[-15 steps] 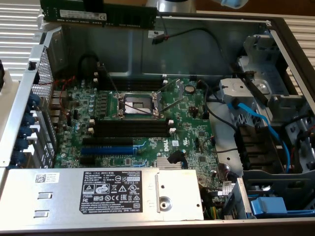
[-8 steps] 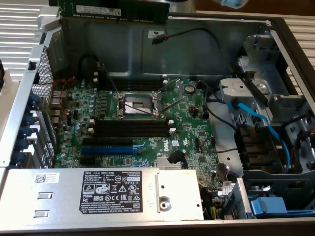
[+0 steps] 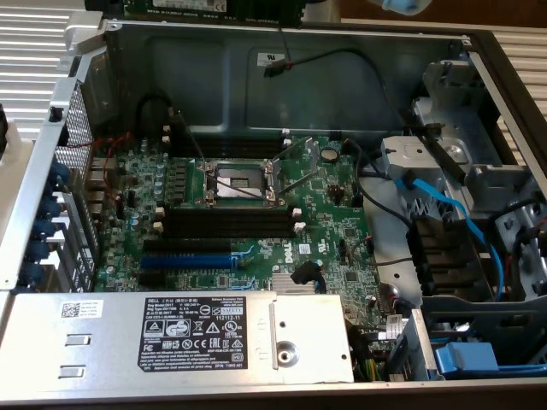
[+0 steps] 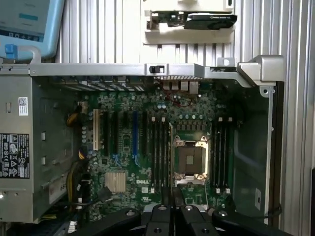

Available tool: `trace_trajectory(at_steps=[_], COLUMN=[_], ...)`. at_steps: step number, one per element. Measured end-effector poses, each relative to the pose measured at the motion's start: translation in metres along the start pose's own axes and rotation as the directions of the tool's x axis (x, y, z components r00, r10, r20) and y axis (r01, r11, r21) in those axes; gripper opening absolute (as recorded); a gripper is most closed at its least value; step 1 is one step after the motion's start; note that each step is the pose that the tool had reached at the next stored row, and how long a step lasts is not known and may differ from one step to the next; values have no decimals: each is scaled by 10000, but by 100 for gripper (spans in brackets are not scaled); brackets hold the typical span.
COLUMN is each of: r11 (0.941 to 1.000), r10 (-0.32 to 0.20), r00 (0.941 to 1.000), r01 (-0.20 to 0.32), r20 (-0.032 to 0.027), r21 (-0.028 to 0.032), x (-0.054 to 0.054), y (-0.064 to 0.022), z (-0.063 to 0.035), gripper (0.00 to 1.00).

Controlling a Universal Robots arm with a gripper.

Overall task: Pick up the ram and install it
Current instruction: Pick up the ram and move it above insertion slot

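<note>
— Right, ram [image 3: 214, 8] first. Exterior view: a dark green strip with a pale label, held up above the open case [image 3: 214, 77], at the top edge of the view.

— Wrist view adds what holds it. The ram [image 4: 174, 19] is in the gripper, and another part lies flat on a white holder [image 4: 192, 31] on the ribbed tabletop [image 4: 98, 29], beyond the chassis edge with the rear ports and well apart from the motherboard [image 4: 125, 167]. The ram is already picked up.

— Gripper?

— Wrist view gives it. The gripper [image 4: 173, 192] has its two dark fingers drawn together, with the thin ram held edge-on between them. It hangs over the case with the ram, nearest the CPU socket [image 4: 189, 160].

— Slots?

— Wrist view: black memory slots [image 4: 157, 150] run on both sides of the socket. Exterior view gives the bank [image 3: 226, 224] with white end clips more plainly, between the CPU socket [image 3: 235, 178] and the blue expansion slot [image 3: 184, 256].

— What else does the exterior view add?

— The drive bay side, at the exterior view's right, with blue cables [image 3: 453, 213] looping across the metalwork. Nearest the camera is the power supply [image 3: 188, 333], black Dell label facing up.

— Wrist view shows that power supply [image 4: 19, 147] from another side, and a pale blue screen [image 4: 24, 19] standing outside the case.
</note>
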State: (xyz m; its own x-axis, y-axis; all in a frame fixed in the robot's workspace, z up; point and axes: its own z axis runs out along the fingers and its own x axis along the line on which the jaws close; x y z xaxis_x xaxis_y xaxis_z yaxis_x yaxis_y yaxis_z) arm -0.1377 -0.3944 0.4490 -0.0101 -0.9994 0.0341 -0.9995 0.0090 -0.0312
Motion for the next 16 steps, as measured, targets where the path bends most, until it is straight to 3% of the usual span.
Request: trace_trajectory(at_steps=[1, 2, 4, 5, 7, 16], r11=[10000, 9999, 9990, 9986, 9984, 9980], r10=[1, 4, 23, 43, 94, 303], r00=[10000, 10000, 10000, 9999, 9999, 9995], r01=[-1, -3, -19, -38, -89, -298], r20=[-27, -53, -90, -91, -93, -96], r21=[55, 150, 438, 526, 557, 551], x=[-33, -62, -77, -77, -77, -13], y=[-9, -11, -11, -11, -12, -11], z=[-1, -2, -3, -2, -2, 0], gripper=[12, 12, 12, 12, 12, 12])
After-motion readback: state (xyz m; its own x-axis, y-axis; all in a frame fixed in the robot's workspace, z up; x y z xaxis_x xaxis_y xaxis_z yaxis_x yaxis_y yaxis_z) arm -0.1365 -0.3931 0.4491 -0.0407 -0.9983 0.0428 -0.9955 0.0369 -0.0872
